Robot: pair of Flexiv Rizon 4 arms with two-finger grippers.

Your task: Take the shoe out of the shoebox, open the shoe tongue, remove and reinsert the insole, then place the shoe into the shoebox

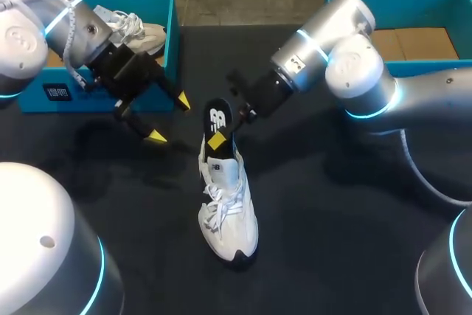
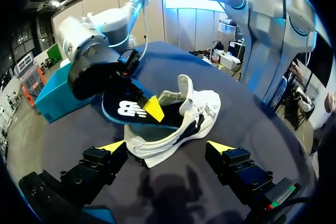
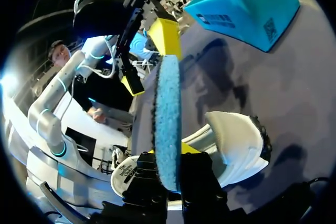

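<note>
Insole (image 1: pixel 219 117) firmly in right gripper (image 1: pixel 217 139)

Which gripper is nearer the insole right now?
Right. The right gripper is shut on the insole, at the heel of the shoe. The left gripper hangs open beside it, apart, nearer the shoebox.

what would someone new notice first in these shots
The white shoe standing mid-table, with the right gripper pinching a dark insole that sticks up from its opening. Beside it hangs the left gripper, open, in front of a teal shoebox holding another shoe.
</note>
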